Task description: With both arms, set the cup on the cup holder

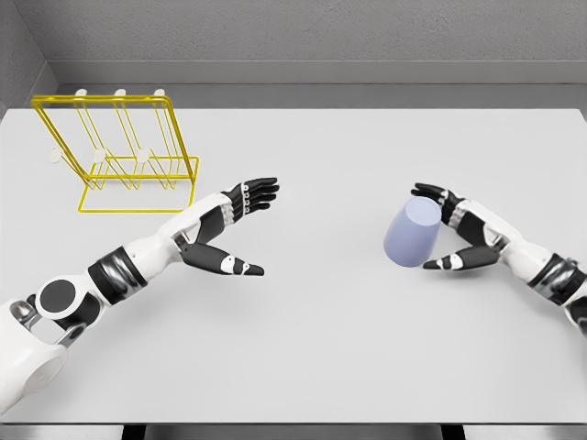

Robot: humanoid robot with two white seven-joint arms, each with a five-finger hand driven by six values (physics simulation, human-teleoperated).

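Observation:
A pale lavender cup [410, 234] stands upside down on the white table [312, 348], right of the middle. My right hand [438, 227] brackets it from the right, fingers above its far side and thumb near its lower side, not visibly closed on it. A yellow wire cup holder [119, 151] with white-tipped pegs stands at the table's far left. My left hand [248, 229] hovers open over the table left of the middle, fingers spread and pointing right, holding nothing, a little right of the holder.
A grey wall [312, 37] runs behind the table's far edge. The table's front edge lies near the bottom of the view.

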